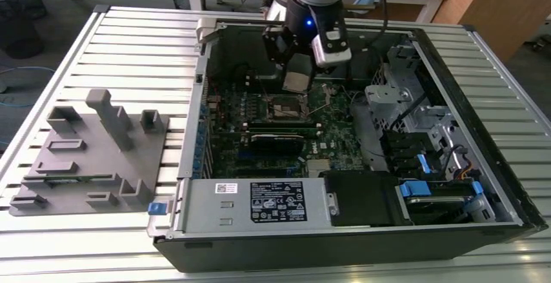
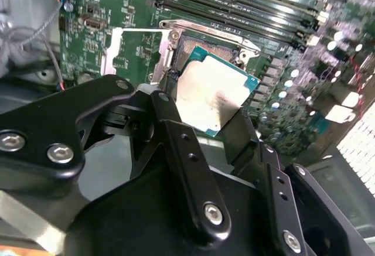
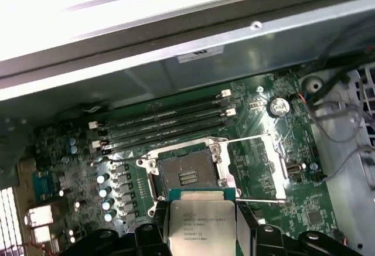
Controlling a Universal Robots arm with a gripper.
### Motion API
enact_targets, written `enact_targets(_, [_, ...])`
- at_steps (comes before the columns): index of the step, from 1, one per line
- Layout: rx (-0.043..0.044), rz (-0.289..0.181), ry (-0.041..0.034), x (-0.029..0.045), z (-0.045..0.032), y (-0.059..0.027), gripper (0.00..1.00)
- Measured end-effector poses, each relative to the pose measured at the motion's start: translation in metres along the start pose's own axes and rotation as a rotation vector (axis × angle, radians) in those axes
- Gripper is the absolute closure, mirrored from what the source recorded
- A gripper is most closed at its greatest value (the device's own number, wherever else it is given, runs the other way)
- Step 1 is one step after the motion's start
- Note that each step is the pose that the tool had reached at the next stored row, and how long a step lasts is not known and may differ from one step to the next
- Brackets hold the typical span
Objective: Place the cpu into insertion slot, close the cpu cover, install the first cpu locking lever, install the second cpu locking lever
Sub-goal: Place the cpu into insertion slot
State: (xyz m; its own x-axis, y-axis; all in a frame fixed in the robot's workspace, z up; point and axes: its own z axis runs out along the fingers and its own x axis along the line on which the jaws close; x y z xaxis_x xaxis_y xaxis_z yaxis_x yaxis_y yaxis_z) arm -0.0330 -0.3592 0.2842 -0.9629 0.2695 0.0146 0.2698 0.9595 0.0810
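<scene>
My gripper [image 1: 297,77] is shut on the cpu [image 1: 297,82], a flat square chip with a dull silver top. In both wrist views the cpu [image 2: 212,92] [image 3: 201,221] sits between the black fingers [image 2: 167,112]. It hangs tilted, a little above the green motherboard [image 1: 331,135]. The insertion slot [image 3: 186,174] lies just beyond it, its dark recessed centre bare inside a silvery rim. In the second wrist view the cpu hides part of the insertion slot [image 2: 202,33]. The cpu cover [image 3: 280,171] [image 2: 111,51] is swung open to one side of the slot.
The motherboard lies inside an open black computer case [image 1: 344,244]. Long black memory slots [image 3: 164,121] run along one side of the socket. A white-labelled power supply [image 1: 258,202] and drive cages [image 1: 422,128] stand around it. A grey fixture block [image 1: 86,160] rests at the exterior view's left.
</scene>
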Motion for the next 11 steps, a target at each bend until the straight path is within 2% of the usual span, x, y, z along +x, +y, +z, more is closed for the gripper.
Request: enact_targets(11, [-0.0029,0.198,-0.0161,0.0,0.0024,-0.0002,0.46])
